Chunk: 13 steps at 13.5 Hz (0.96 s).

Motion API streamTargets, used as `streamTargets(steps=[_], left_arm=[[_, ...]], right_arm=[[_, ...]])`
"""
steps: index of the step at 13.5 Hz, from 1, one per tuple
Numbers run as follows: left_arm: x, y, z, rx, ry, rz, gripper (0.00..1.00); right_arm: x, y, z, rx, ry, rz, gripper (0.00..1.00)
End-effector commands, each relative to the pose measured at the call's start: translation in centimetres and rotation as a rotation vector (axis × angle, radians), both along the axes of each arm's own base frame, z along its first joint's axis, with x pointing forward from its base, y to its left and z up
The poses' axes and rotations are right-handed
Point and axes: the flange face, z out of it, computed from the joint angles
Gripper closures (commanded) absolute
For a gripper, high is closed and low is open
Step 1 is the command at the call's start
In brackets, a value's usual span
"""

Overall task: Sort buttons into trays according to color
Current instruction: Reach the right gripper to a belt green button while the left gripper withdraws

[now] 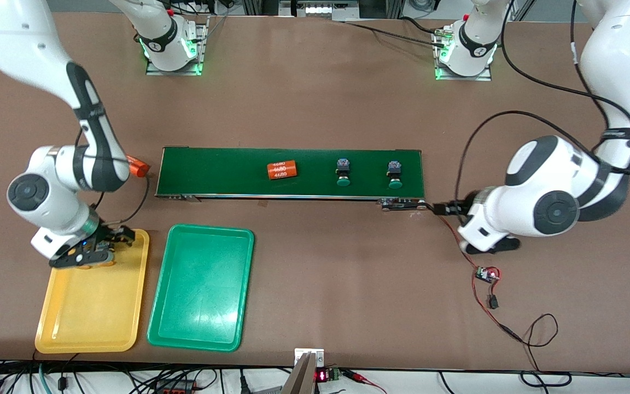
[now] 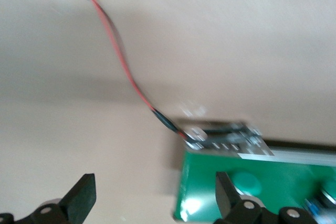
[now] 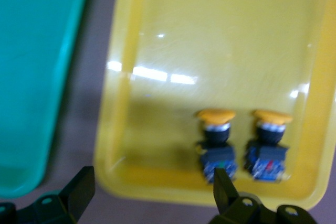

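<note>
Both end effectors gape empty: right end effector over the yellow tray, left end effector beside the belt. Green buttons look light, rigid; pinch the black body

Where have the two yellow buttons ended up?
Both yellow buttons lie side by side in the yellow tray, at its end nearest the conveyor belt, right under the right gripper, as its wrist view shows.

Hidden: two yellow buttons in the yellow tray, masked in the front view by the right hand. Cut off: green tray, both wrist views' fingertips.
</note>
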Motion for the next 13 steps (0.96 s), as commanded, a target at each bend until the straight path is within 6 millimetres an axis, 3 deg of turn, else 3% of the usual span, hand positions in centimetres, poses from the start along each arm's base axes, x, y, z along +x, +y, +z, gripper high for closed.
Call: streamTargets(steps=[1, 6, 8, 9, 11, 12, 13], left_arm=[[0.4, 1.2, 1.9, 0.101, -0.024, -0.099, 0.0], [1.6, 7.4, 7.8, 0.053, -0.012, -0.219, 0.0], [0.9, 8.6, 11.9, 0.105, -0.057, -0.323, 0.0], [0.4, 8.9, 12.8, 0.082, -0.047, -0.323, 0.0], [-0.7, 12.0, 15.4, -0.012, -0.044, -0.26, 0.0], [-1.4, 12.9, 15.7, -0.048, -0.034, -0.257, 0.0], [-1.9, 14.6, 16.3, -0.069, -0.036, -0.246, 0.0]], right_arm=[[-6.0, 4.6, 3.0, 0.031, 0.061, -0.072, 0.0], [-12.0, 14.8, 7.0, 0.112, 0.076, -0.118, 0.0], [-14.5, 18.5, 7.8, 0.122, 0.068, -0.14, 0.0], [-15.8, 20.5, 8.0, 0.125, 0.067, -0.164, 0.0], [-19.0, 25.5, 8.0, 0.138, 0.064, -0.184, 0.0], [-20.7, 28.6, 8.1, 0.166, 0.048, -0.226, 0.0], [-21.6, 30.2, 8.3, 0.181, 0.036, -0.253, 0.0]])
